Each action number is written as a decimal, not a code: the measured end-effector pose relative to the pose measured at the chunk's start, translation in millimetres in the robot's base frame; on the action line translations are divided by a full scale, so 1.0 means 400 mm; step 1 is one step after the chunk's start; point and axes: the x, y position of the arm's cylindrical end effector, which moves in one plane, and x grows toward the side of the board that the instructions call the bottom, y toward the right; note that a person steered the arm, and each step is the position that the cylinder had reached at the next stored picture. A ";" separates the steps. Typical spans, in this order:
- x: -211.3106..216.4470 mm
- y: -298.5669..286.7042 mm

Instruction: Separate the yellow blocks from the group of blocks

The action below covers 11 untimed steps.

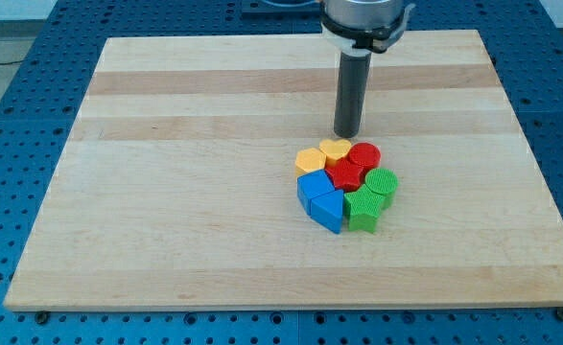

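Several blocks sit packed in one cluster right of the board's middle. A yellow heart block is at the cluster's top, with a yellow hexagon block to its left. A red round block and a red star-like block lie beside them. A green round block and a green star-like block are at the right. A blue cube and a blue triangular block are at the lower left. My tip stands just behind the yellow heart, near it but apart.
The wooden board lies on a blue perforated table. The arm's grey wrist hangs over the board's top edge.
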 end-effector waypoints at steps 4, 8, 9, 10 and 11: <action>0.050 0.066; 0.129 -0.117; 0.142 -0.174; 0.160 -0.211; 0.183 -0.256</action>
